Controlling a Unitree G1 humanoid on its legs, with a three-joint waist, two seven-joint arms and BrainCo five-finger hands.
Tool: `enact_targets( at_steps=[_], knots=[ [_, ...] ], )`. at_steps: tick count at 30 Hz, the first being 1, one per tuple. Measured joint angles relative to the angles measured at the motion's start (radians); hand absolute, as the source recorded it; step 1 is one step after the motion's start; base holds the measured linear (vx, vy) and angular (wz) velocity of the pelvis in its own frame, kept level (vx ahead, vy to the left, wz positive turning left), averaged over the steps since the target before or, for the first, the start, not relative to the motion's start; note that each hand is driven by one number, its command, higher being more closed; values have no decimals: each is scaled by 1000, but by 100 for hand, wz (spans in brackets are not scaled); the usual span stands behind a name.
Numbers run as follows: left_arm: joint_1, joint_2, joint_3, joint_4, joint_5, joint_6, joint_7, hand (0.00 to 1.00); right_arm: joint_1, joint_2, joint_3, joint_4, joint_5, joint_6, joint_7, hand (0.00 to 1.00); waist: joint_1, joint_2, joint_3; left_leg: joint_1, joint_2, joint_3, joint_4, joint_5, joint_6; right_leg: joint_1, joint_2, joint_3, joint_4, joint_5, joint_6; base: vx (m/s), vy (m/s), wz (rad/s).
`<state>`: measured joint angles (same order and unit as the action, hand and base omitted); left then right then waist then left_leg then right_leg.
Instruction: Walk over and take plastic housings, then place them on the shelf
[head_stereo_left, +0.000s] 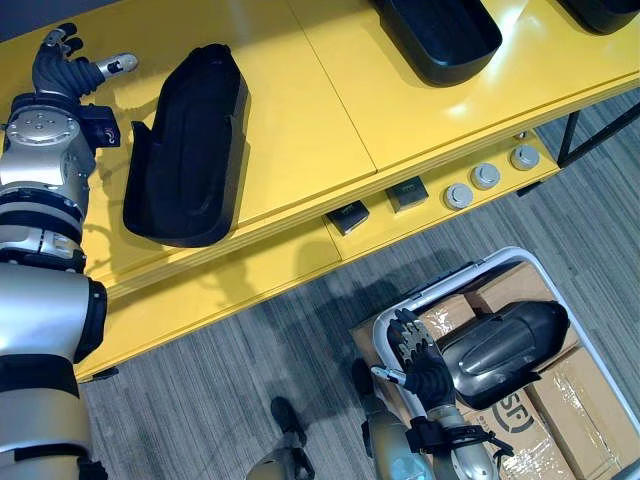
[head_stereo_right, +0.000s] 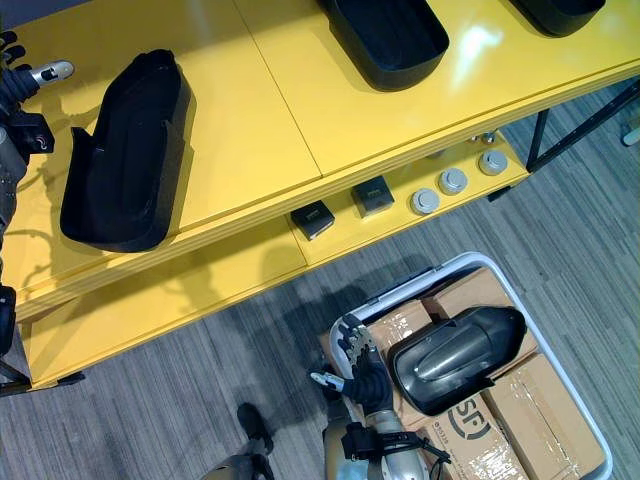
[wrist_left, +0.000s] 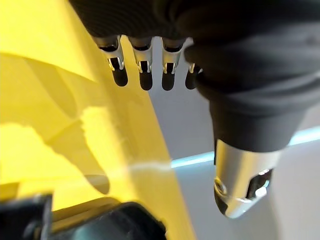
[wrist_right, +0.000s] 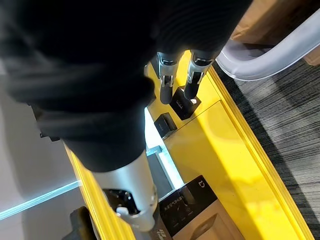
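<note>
**Three shells on the shelf, next one waiting in the crate**

Closest in, the right hand (head_stereo_left: 420, 358) hangs open-fingered and empty, just beside the grey housing (head_stereo_left: 505, 348). It's a smooth, glossy, rounded shell lying on taped cardboard boxes (head_stereo_left: 570, 400) inside a white-rimmed crate (head_stereo_left: 470, 272). I'd say this is the pick-up step. That slick curve gives little to hook onto, so the hand probably needs to grip an edge.

Further out, the lower shelf (head_stereo_left: 250, 270) holds small black boxes (head_stereo_left: 407, 193) and metal discs (head_stereo_left: 485, 176). Up on the yellow top shelf (head_stereo_left: 310, 100) a matte black housing (head_stereo_left: 190, 150) lies hollow side up, with the left hand (head_stereo_left: 62, 65) loose and empty beside it. Two more black housings sit beyond.
</note>
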<state>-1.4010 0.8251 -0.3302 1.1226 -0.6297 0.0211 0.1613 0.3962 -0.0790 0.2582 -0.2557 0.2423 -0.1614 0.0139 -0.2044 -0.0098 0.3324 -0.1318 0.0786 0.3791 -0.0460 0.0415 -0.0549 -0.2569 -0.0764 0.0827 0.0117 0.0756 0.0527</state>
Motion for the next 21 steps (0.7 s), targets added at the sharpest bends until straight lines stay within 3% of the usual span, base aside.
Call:
enact_targets(
  at_steps=[4, 6, 9, 13, 15, 18, 19, 21],
  knots=[
    [9, -36, 86, -210, -37, -53, 87, 0, -1, -2, -1, 0, -26, 0, -20, 0, 7, -4, 1, 22, 2, -9, -1, 0, 0, 29, 0, -13, -3, 0, 0, 2, 10, 7],
    [84, -54, 169, -408, -21, -135, 147, 0, -2, -4, -3, 1, -57, -3, -30, 0, 8, -5, 1, 61, 2, -16, -3, 0, 0, 70, 0, -15, -8, 0, 0, 0, 0, 0],
    [207, -89, 254, -595, 67, -196, 198, 0, -3, -5, -13, 2, -76, -12, -32, 0, 13, -5, -13, 89, 1, -25, -6, 0, 0, 108, -2, -22, -24, 0, 0, 8, 6, 7],
    [613, -271, 440, -923, 279, -231, 285, 0, -7, -2, -71, 2, -98, -27, -34, 0, 32, 13, -86, 132, 5, -64, -37, 0, 0, 174, 3, -86, -51, -1, 1, -11, 6, 31],
    [705, -321, 463, -971, 330, -231, 292, 0, -10, 2, -91, 1, -106, -36, -34, 0, 39, 15, -107, 136, 3, -83, -39, 0, 0, 190, 1, -107, -58, -1, 1, -12, 8, 32],
    [970, -464, 504, -1127, 436, -231, 291, 0, -16, 16, -142, 1, -136, -44, -37, 0, 67, 19, -153, 157, -5, -126, -39, 0, 0, 233, -8, -154, -63, -11, 5, -34, 17, 41],
    [1039, -499, 503, -1164, 456, -231, 286, 100, -16, 22, -149, 1, -139, -46, -42, 0, 71, 22, -168, 160, -10, -140, -40, 0, 0, 244, -14, -166, -63, -18, 7, -33, 18, 42],
    [1198, -589, 499, -1240, 501, -230, 264, 100, -21, 34, -176, 1, -143, -47, -44, 0, 87, 33, -196, 171, -17, -155, -40, 0, 0, 264, -19, -182, -62, -21, 9, -41, 27, 28]
  ],
)
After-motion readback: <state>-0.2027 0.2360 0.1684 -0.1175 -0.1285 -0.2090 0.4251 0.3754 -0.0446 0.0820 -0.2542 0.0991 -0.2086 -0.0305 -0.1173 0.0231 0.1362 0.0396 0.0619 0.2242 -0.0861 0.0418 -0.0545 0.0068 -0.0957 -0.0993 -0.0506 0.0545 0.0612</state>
